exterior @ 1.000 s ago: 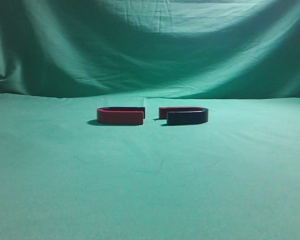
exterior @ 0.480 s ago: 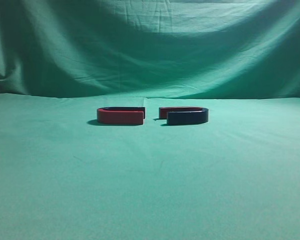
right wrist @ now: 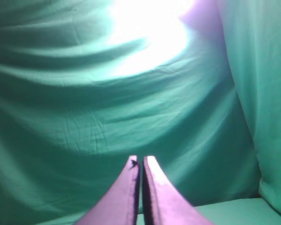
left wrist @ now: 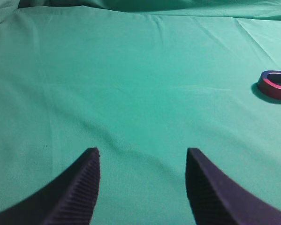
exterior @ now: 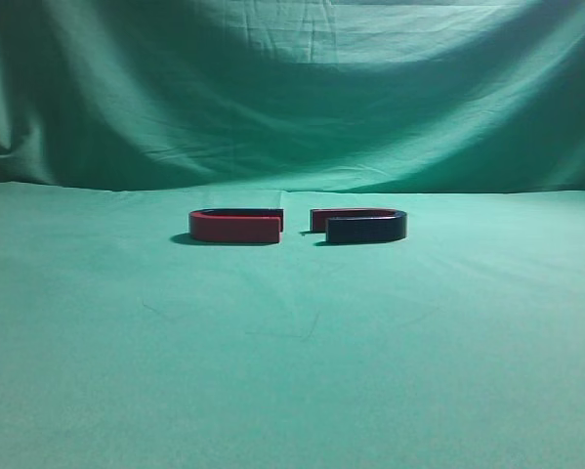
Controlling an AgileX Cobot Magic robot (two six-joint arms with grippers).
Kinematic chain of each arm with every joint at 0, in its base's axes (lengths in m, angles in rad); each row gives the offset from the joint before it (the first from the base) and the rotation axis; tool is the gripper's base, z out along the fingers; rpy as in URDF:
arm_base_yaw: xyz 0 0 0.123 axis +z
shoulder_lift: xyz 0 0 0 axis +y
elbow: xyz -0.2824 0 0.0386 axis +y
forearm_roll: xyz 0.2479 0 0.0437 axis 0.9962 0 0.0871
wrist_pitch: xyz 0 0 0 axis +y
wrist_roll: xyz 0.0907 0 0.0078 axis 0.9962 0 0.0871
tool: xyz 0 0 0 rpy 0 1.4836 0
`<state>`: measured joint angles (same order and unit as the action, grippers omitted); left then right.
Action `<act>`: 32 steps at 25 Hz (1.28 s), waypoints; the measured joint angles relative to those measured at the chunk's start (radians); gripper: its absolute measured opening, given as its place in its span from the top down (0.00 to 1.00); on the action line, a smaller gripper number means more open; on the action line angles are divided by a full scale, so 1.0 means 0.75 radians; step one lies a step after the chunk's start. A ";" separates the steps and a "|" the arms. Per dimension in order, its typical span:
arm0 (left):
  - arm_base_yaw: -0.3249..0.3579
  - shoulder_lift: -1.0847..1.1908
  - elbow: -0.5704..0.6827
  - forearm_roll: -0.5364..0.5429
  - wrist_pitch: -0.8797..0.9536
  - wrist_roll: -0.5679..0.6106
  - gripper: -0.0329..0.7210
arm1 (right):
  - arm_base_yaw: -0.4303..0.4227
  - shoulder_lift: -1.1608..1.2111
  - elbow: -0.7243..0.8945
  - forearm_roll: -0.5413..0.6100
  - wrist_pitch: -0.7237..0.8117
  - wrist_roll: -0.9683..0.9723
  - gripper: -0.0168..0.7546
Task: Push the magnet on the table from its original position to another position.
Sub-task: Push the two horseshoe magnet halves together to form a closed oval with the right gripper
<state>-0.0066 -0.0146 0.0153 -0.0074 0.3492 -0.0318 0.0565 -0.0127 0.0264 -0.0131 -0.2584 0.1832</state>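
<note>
Table [exterior: 292, 371] holds magnet [exterior: 366, 229], unseen by the right end effector.

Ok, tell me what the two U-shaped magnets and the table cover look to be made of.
The magnet with the dark blue side looks like painted metal or hard plastic: smooth, rigid, with a faint sheen along its top edge. The red-sided magnet looks the same, with a duller, flatter face. The table is covered in matte green woven cloth, shown by soft creases and folds.
</note>
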 joint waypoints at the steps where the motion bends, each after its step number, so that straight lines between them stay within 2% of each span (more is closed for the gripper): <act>1: 0.000 0.000 0.000 0.000 0.000 0.000 0.46 | 0.000 0.000 -0.018 0.000 -0.007 0.000 0.98; 6: 0.000 0.000 0.000 0.000 0.000 0.000 0.46 | 0.000 0.107 -0.301 0.000 0.311 -0.005 0.98; 14: 0.000 0.000 0.000 0.000 0.000 0.000 0.46 | 0.000 0.670 -0.769 0.002 0.963 -0.021 0.98; 19: 0.000 0.000 0.000 0.000 0.000 0.000 0.46 | 0.000 0.965 -0.898 0.044 1.126 -0.046 0.98; 28: 0.000 0.000 0.000 0.000 0.000 0.000 0.46 | 0.000 1.392 -1.160 0.128 1.492 -0.292 0.98; 32: 0.000 0.000 0.000 0.000 0.000 0.000 0.46 | 0.100 1.576 -1.252 0.164 1.527 -0.337 0.98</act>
<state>-0.0066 -0.0146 0.0153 -0.0074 0.3492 -0.0318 0.1318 1.1696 -0.9123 0.1095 0.8866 -0.0691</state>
